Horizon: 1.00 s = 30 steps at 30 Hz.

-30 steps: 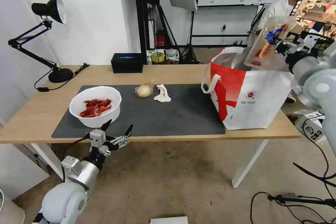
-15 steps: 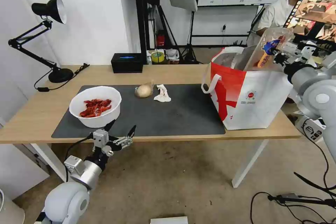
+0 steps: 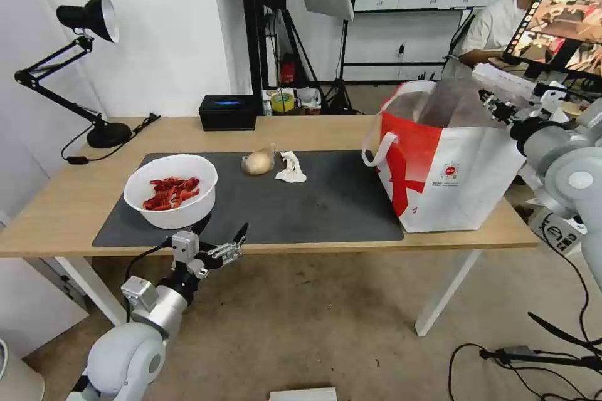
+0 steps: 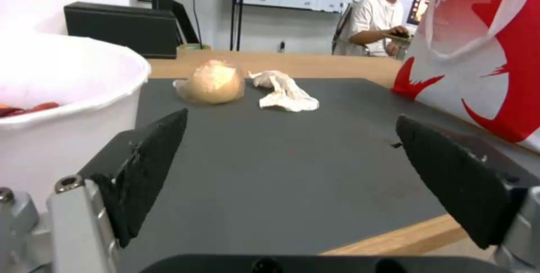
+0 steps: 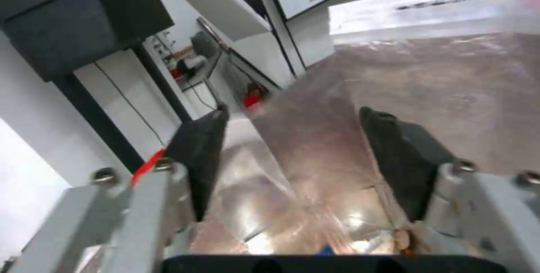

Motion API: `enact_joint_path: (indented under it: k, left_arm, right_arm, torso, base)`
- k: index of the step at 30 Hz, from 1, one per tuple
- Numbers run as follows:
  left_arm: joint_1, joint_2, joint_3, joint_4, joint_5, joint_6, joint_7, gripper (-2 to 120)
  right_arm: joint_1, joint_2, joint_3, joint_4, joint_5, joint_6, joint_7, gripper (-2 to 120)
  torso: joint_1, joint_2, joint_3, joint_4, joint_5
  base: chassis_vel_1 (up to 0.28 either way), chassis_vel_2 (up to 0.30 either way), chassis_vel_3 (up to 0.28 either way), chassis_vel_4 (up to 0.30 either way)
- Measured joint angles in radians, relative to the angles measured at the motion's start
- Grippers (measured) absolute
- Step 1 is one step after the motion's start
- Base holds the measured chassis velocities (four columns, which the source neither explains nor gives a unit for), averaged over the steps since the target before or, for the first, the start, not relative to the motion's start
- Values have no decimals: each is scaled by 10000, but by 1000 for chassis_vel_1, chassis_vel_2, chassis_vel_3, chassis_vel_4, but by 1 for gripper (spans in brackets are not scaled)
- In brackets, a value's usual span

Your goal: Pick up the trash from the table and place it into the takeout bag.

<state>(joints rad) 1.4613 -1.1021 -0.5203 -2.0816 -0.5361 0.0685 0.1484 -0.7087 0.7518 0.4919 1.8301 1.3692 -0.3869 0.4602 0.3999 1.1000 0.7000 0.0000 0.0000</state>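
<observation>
From my head, my right gripper (image 3: 495, 106) hangs spread and empty over the takeout bag (image 3: 451, 169) at three o'clock on the table (image 3: 313, 131). My left gripper (image 3: 219, 241) waits spread off the near edge at seven o'clock, just beside the white bowl (image 3: 170, 191). The beige lump (image 3: 257, 161) and tissue wad (image 3: 290, 167) lie at twelve o'clock on the mat (image 3: 313, 200).

From my left wrist, the bowl (image 4: 56, 108) looms beside one finger (image 4: 146, 167); swinging wide could tip its shells.

From my right wrist, silvery lining (image 5: 394, 95) shows between my open fingers (image 5: 405, 159); withdrawing carelessly might snag the bag's rim and drag it over.
</observation>
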Motion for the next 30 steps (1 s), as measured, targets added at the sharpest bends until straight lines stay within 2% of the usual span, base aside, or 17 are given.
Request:
enact_joint_path:
  k: [2, 5, 9, 13, 17, 20, 21, 23, 24, 25, 27, 30]
  left_arm:
    - [-76, 66, -2, 36, -16, 0, -1, 100]
    - [-94, 77, -7, 58, -24, 0, -4, 100]
    - [-98, 60, -37, 133, -28, -19, -5, 100]
    - [-87, 57, -79, 136, -28, -29, 0, 100]
    - [-48, 62, -166, 135, -36, -55, 24, 100]
    - [11, 62, -256, 117, -39, -65, 35, 100]
    - [11, 62, -256, 117, -39, -65, 35, 100]
    - [45, 80, -315, 91, -37, -71, 39, 100]
    - [64, 100, -358, 77, -37, -78, 39, 100]
    - [64, 100, -358, 77, -37, -78, 39, 100]
    - [75, 133, -424, 55, -40, -94, 39, 100]
    - [65, 150, -481, 33, -63, -99, 27, 100]
  right_arm:
    - [153, 1, -131, -31, 24, -10, -72, 73]
    - [226, 1, -202, -53, 25, -12, -101, 78]
    - [573, 50, -539, -85, 25, -15, -195, 97]
    - [704, 67, -674, -41, 18, -17, -260, 100]
    - [758, 66, -780, 109, -10, -9, -773, 100]
    - [441, -31, -737, 675, -105, 180, -1886, 100]
    - [441, -31, -737, 675, -105, 180, -1886, 100]
    - [91, -172, -709, 1145, -737, 284, -2603, 100]
    - [-195, -288, -710, 1355, -1534, 379, -3000, 100]
    - [-195, -288, -710, 1355, -1534, 379, -3000, 100]
    - [-830, -536, -663, 1833, -2948, 673, -3758, 100]
    - [-1676, -748, -368, 2502, -3507, 990, -4226, 100]
  torso:
    - [0, 0, 0, 0, -1]
    - [0, 0, 0, 0, 0]
    - [0, 0, 0, 1, -1]
    - [0, 0, 1, 1, -1]
    - [0, -1, 0, 1, 0]
    - [1, 0, 0, 1, 0]
    - [1, 0, 0, 1, 0]
    - [0, 0, -1, 1, -3]
    - [0, -1, 0, 2, -2]
    - [0, -1, 0, 2, -2]
    - [1, 0, 0, 1, 0]
    - [0, 0, 0, 0, 0]
  base:
    - [0, 0, 0, 0]
    - [0, 0, 0, 0]
    - [0, 0, 0, 0]
    - [0, 0, 0, 0]
    - [0, 0, 0, 0]
    - [0, 0, 0, 0]
    - [0, 0, 0, 0]
    - [0, 0, 0, 0]
    - [0, 0, 0, 0]
    - [0, 0, 0, 0]
    - [0, 0, 0, 0]
    - [0, 0, 0, 0]
